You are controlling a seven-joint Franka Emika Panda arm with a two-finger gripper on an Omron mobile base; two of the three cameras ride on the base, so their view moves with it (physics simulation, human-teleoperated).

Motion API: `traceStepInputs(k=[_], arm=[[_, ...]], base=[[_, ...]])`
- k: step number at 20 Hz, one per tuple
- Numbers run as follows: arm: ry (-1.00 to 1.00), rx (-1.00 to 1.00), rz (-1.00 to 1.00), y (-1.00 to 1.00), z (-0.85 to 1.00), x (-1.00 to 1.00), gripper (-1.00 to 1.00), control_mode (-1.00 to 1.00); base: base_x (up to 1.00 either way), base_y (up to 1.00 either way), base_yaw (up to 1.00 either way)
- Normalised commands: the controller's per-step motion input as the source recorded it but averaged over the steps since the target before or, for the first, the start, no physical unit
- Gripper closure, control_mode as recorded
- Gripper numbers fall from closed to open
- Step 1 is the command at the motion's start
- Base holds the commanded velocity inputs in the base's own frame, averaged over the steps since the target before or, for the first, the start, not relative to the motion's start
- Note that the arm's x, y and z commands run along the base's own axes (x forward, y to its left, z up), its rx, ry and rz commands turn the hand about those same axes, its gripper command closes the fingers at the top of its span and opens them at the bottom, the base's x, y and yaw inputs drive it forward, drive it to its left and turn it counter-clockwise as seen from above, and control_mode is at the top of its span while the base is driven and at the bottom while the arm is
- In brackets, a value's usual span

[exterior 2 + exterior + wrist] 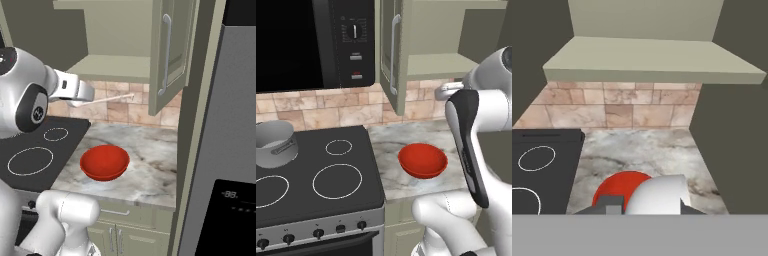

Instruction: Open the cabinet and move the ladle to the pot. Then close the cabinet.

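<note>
While the cabinet (170, 55) stands open, the gripper (92, 95) is closed on the ladle (112, 98) high up in front of the cabinet; pot (275, 142) on stove's (316, 175) left edge.

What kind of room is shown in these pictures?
Most likely a home kitchen: a black stove with burner rings and a grey pot on it, a microwave above, and a marble counter under an open wall cabinet.

pot (275, 143) cut off by left edge in left base view, gripper (90, 94) fingertips too small to tell in right base view, ladle (107, 99) bowl hidden there, red bowl (619, 189) half hidden behind ladle in hand view
</note>
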Motion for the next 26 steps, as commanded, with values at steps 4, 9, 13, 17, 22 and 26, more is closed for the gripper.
traceStepInputs(k=[4, 9, 13, 17, 22, 26], arm=[[0.0, 0.0, 0.0, 0.0, -0.1, -0.21, 1.0, -1.0], [0.0, 0.0, 0.0, 0.0, -0.02, -0.21, 1.0, 1.0], [0.0, 0.0, 0.0, 0.0, 0.0, 0.0, 1.0, 1.0], [0.0, 0.0, 0.0, 0.0, 0.0, 0.0, 1.0, 1.0], [0.0, 0.0, 0.0, 0.0, 0.0, 0.0, 1.0, 1.0], [0.0, 0.0, 0.0, 0.0, 0.0, 0.0, 1.0, 1.0]], base=[[0.0, 0.0, 0.0], [-0.2, 0.0, 0.0], [-0.75, 0.06, 0.0], [-0.78, 0.2, 0.02], [-0.8, 0.35, 0.04], [-0.68, 0.57, 0.06]])
